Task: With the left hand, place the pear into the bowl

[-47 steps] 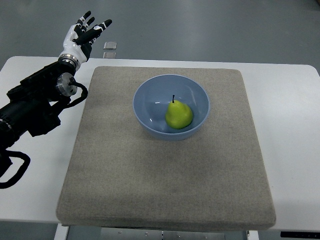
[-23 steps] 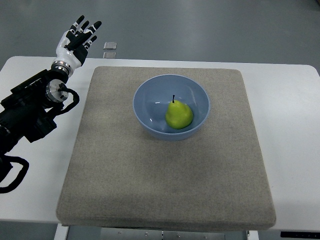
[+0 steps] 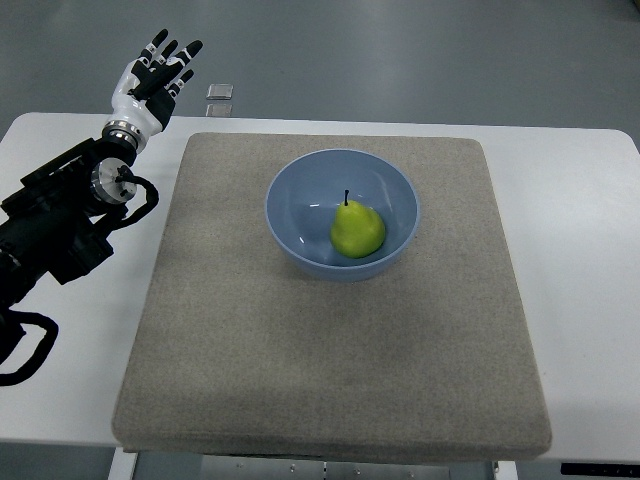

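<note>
A yellow-green pear (image 3: 358, 229) with a dark stem sits upright inside the blue bowl (image 3: 300, 190), right of its middle. The bowl rests on the grey mat (image 3: 330, 350) in its upper half. My left hand (image 3: 152, 78) is far to the upper left, beyond the mat's corner and over the table's far edge, fingers spread and holding nothing. Its black arm runs down along the left edge. The right arm does not show.
The mat covers most of the white table (image 3: 580, 250). A small square grey object (image 3: 220, 92) lies on the floor just past the table's far edge, right of my left hand.
My left hand swung a little further left away from the mat, then held still. Pear and bowl have not moved.
</note>
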Action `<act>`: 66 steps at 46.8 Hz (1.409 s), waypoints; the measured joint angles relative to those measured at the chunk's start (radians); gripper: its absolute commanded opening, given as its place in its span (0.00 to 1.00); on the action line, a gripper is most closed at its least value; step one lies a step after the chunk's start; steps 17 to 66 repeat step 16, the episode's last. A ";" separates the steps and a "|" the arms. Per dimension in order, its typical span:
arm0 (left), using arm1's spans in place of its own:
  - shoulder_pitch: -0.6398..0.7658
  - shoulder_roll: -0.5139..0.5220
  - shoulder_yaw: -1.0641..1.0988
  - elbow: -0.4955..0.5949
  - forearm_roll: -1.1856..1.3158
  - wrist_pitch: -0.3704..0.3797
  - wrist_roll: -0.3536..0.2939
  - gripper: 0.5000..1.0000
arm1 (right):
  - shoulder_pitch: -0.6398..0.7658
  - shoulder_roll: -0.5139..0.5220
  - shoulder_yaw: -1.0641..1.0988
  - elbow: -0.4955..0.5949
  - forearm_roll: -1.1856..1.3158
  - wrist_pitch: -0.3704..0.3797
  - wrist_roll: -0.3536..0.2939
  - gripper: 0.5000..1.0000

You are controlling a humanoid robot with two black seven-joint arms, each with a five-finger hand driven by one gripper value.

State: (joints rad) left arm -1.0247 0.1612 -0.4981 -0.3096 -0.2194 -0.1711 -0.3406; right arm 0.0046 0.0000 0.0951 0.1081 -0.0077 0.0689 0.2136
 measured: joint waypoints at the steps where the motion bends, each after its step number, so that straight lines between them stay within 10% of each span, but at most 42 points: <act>1: -0.001 0.000 -0.001 0.000 0.000 0.001 0.000 0.99 | 0.000 0.000 0.000 0.000 0.000 0.000 0.000 0.85; 66: -0.006 0.000 -0.002 -0.001 -0.001 0.011 -0.002 0.99 | 0.000 0.000 0.000 0.000 0.000 0.000 0.000 0.85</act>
